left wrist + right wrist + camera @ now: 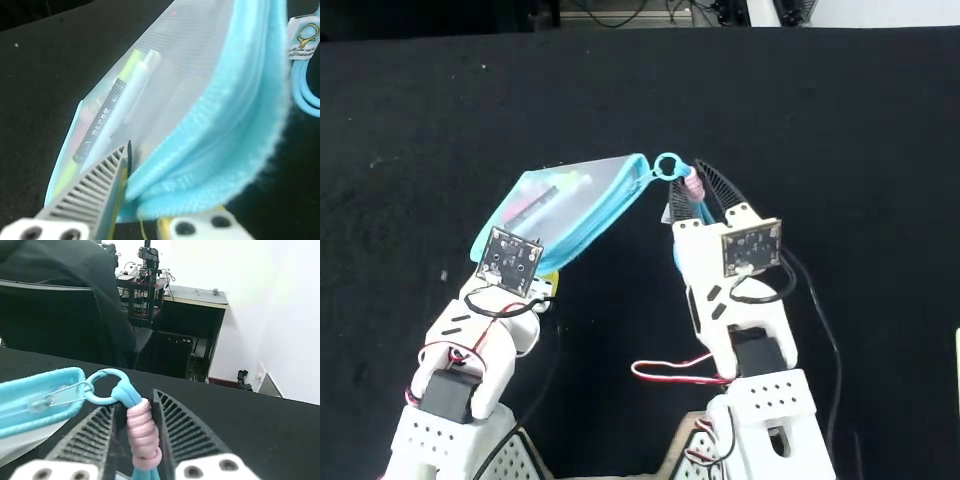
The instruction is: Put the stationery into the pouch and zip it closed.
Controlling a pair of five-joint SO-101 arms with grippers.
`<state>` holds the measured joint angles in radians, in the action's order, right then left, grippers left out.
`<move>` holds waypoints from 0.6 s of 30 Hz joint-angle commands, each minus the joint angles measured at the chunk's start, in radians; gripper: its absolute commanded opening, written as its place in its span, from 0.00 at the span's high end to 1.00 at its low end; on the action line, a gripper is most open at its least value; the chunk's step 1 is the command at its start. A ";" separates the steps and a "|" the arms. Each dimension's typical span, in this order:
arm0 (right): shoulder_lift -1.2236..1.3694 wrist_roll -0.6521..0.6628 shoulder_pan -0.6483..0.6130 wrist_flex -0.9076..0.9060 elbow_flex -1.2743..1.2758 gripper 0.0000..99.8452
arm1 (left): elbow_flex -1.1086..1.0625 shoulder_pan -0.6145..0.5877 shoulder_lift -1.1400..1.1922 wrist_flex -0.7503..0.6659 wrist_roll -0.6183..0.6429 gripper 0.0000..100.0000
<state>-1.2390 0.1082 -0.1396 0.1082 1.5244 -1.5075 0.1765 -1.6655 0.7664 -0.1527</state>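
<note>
Over the black cloth table (840, 110), the high view shows the light-blue translucent mesh pouch (565, 205) stretched on a slant between the two arms. Pink and green stationery (548, 193) shows through its wall. The left gripper (542, 272) is at the pouch's lower end. The right gripper (692, 195) is at the other end, just beside the small blue plastic ring (668, 166) that hangs off the pouch's upper corner.

Close up in the left wrist view, the left gripper's jaws are clamped on a corner of the pouch, with the fuzzy blue zip band pinched between them. Inside, a slim white pen (132, 100) and a yellow-green marker (129, 62) lie along the mesh wall.

From the right wrist view, the right gripper's jaws are closed on the pink coiled sleeve (143, 432) wound round a blue cord (122, 392). The cord ties to the ring, and the ring links to the metal zip pull (65, 394) at the very end of the pouch's blue band.

Packing looks done, since no stationery lies loose on the table. With the pull at the end of the band, the zip looks closed or almost closed. What is probably left is a last tug, if any, and then letting go. The teeth under the left gripper are hidden, so I cannot tell whether that end is sealed.
</note>
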 commanded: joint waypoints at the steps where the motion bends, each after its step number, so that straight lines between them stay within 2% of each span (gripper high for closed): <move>1: -0.001 -0.011 0.092 0.038 -0.033 0.99 | 0.019 -0.038 0.008 0.020 -0.003 0.97; 9: -0.001 -0.012 0.092 0.038 -0.031 0.99 | 0.013 -0.077 -0.040 0.021 -0.003 0.97; 14: -0.001 -0.012 0.091 0.038 -0.030 0.99 | 0.024 -0.120 -0.176 0.124 -0.003 0.97; 18: -0.001 -0.012 0.089 0.038 -0.030 0.99 | 0.033 -0.125 -0.153 0.124 -0.003 0.97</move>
<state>-1.2390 0.1097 -0.1274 0.1082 1.5244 -1.5121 0.1135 -1.8190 0.8707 -0.1527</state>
